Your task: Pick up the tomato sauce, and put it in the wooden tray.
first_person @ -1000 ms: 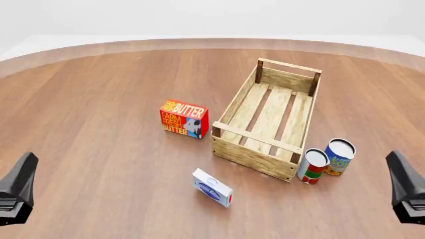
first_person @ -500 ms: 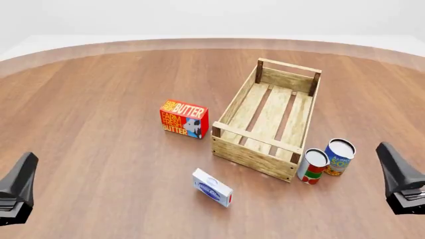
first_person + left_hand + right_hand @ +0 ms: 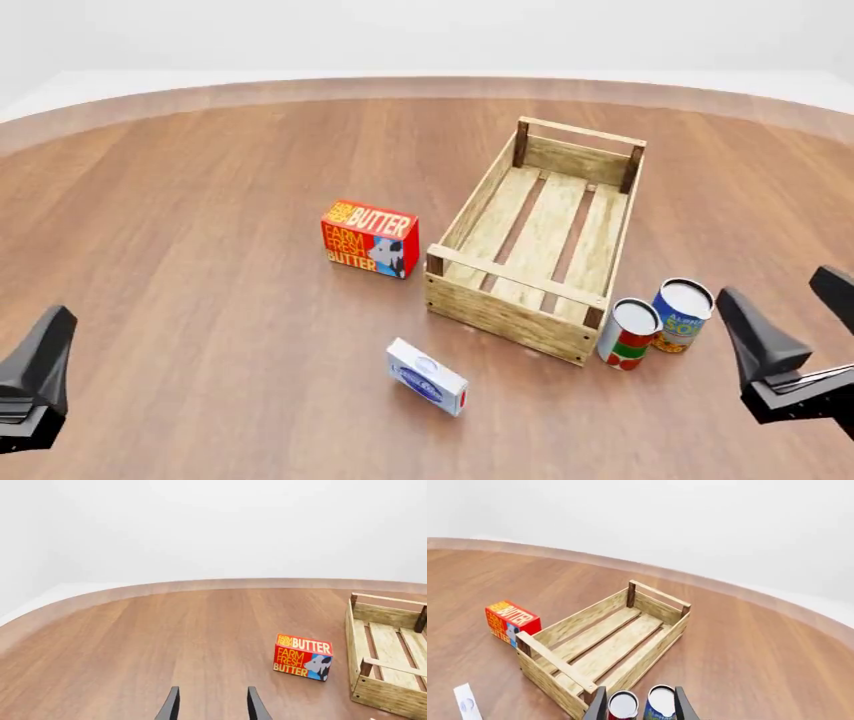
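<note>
blue-and-orange can (image 3: 682, 315) touching tomato sauce (image 3: 629, 334) (beside wooden tray (image 3: 539, 238)) | right gripper (image 3: 798, 335) spread, near, apart | left gripper (image 3: 213, 709) spread

A broad round worktop of reddish-brown wood planks (image 3: 214, 190) fills the scene, its curved lighter edge (image 3: 100, 594) meeting a plain white backdrop (image 3: 213, 525). Even, soft light falls across the grain, casting only faint shadows.
</note>
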Tool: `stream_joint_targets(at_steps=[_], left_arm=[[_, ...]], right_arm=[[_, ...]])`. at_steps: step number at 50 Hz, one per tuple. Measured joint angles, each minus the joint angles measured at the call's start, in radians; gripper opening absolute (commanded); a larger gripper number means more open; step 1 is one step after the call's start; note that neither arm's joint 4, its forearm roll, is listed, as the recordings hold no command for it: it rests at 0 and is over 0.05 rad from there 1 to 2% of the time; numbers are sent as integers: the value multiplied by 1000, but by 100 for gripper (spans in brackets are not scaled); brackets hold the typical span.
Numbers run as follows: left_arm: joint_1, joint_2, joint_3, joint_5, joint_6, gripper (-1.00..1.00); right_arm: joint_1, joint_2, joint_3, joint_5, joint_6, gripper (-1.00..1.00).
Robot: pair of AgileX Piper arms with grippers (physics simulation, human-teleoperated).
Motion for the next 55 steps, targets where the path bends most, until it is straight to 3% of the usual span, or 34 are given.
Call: stream_joint_targets(at_steps=[23, 55], left_arm=[[0, 0, 0, 0, 0, 100], [0, 0, 0, 0, 0, 100]], right_arm=[[26, 150, 29, -110, -15, 100], [40, 461, 56, -354, -19, 100]])
